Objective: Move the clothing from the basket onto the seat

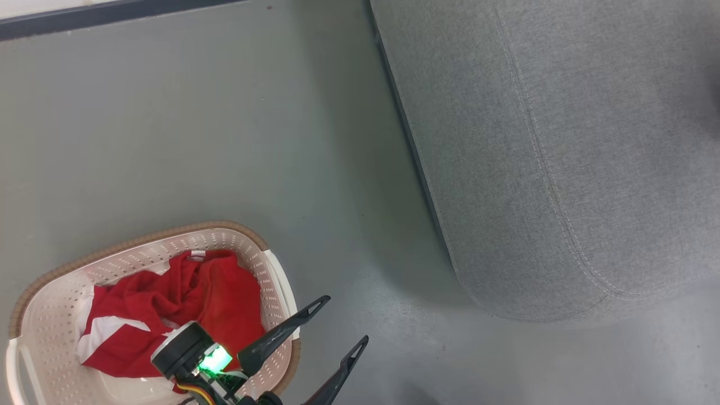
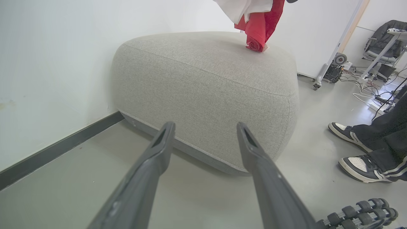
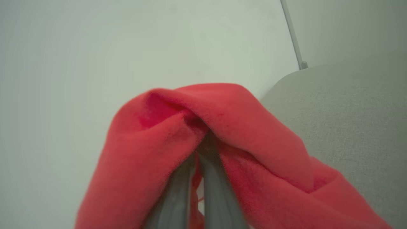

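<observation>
Red clothing (image 1: 214, 298) lies in the basket (image 1: 140, 242). The left gripper (image 1: 343, 320) is spread and empty. The right gripper (image 3: 198, 152) clamps a garment (image 3: 254, 127) over the seat (image 1: 562, 140).

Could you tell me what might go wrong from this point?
1. The garment drapes over the shut right gripper; it may cling when that opens.
2. A person's shoes stand close beside the seat; a swinging arm might come near them.
3. The open left gripper sits by the basket rim and could nudge it.
</observation>
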Robot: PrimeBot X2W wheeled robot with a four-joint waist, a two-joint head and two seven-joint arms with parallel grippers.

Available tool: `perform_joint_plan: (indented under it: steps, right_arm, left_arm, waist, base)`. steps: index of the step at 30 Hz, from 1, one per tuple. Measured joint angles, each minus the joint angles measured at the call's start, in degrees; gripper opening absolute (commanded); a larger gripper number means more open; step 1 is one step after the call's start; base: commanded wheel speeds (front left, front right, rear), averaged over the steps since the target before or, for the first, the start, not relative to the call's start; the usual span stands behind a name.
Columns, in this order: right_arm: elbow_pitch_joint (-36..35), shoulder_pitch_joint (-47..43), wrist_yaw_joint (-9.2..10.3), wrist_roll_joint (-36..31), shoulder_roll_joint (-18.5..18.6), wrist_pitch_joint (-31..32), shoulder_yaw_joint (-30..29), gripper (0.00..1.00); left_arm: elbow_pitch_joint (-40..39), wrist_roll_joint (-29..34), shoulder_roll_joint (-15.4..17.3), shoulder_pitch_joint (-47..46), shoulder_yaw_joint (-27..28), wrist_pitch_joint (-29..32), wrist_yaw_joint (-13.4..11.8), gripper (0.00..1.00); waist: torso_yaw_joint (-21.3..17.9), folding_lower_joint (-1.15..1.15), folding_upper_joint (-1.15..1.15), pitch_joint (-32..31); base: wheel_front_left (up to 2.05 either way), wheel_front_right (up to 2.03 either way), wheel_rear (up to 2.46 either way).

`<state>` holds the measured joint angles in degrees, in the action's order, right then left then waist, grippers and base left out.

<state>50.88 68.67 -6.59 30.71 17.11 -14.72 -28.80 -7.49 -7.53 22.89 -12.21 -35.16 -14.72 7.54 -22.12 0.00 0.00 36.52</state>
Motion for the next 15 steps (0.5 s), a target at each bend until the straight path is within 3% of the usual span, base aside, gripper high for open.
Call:
perform_joint_plan:
  steps: [13,15]
  right_arm:
    - [11.04,-1.21,0.04,-2.48,0.52,0.00,1.59,0.00]
    - [12.71,-1.19,0.94,-2.75,0.68,0.01,1.83,0.83]
  left_arm:
    - [0.00,-0.05,-0.09,-0.51,0.63,0.00,0.00,1.00]
    - [0.01,-0.05,-0.08,-0.51,0.74,0.00,0.00,1.00]
  waist:
    - [0.86,0.00,0.00,1.32]
    - [0.88,0.00,0.00,1.45]
  base:
    - [0.00,0.00,0.00]
    - [0.00,0.00,0.00]
